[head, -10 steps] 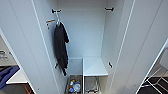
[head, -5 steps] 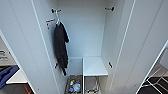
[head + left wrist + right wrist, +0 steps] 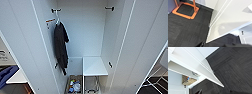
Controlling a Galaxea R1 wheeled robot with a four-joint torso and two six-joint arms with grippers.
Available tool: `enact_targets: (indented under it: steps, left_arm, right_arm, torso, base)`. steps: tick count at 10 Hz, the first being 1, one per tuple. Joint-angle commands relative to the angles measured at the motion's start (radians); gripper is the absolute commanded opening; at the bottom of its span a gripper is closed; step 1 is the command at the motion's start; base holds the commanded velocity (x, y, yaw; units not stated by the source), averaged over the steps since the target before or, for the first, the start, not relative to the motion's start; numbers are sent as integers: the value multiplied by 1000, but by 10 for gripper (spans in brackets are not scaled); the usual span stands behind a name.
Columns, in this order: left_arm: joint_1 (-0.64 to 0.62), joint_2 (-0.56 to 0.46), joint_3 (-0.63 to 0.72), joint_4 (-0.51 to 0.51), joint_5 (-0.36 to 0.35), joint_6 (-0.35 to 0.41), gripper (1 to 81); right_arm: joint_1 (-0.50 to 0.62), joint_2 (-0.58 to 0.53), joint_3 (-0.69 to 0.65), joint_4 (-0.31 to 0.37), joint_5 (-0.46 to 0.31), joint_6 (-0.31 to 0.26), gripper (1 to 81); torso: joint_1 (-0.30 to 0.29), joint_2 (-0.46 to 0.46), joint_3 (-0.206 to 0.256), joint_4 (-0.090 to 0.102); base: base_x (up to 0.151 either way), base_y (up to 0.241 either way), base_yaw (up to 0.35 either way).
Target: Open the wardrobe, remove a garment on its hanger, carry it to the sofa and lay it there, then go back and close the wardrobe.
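Note:
The white wardrobe (image 3: 82, 30) stands open right in front of me in the head view, its left door (image 3: 25, 37) and right door (image 3: 145, 37) both swung wide. Inside on the left, a black short-sleeved shirt (image 3: 60, 47) hangs on a thin white hanger (image 3: 58, 21) from a dark bracket (image 3: 55, 10). The left wrist view looks down on one white door (image 3: 228, 18) above dark carpet. In the right wrist view the other door's lower edge (image 3: 209, 70) crosses the carpet. Dark parts of my left gripper (image 3: 217, 45) and right gripper (image 3: 216, 92) sit at the picture edges.
A white shelf (image 3: 94, 65) sits low in the wardrobe, with a woven basket (image 3: 74, 85) of small items beside it on the floor. An orange frame base (image 3: 185, 10) stands on the carpet near the left door. A blue shape (image 3: 7, 75) shows past that door.

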Motion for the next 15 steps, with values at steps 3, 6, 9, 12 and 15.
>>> enact_targets:
  steps: [3,6,9,12,15]
  left_arm:
    - [-362,-57,-59,-24,342,-151,811]
    - [-460,-8,-76,-30,430,-151,811]
    - [-514,105,-141,-44,517,-154,811]
    - [-503,225,-142,-41,519,-158,811]
    - [-451,383,-170,-26,519,-157,811]
  right_arm:
    - [232,-108,-20,-5,-1,231,811]
    - [369,-117,41,-3,-16,341,811]
    - [472,-10,40,-3,-54,384,811]
    - [434,175,72,-48,-61,382,811]
    - [329,316,32,-135,-51,380,811]
  torso:
    - [0,1,0,0]
    - [1,2,-1,0]
    - [2,2,-2,0]
    - [2,3,-2,0]
    - [3,3,-3,0]
  base:
    - [0,0,0]
    - [0,0,0]
    - [0,0,0]
    - [0,0,0]
    - [0,0,0]
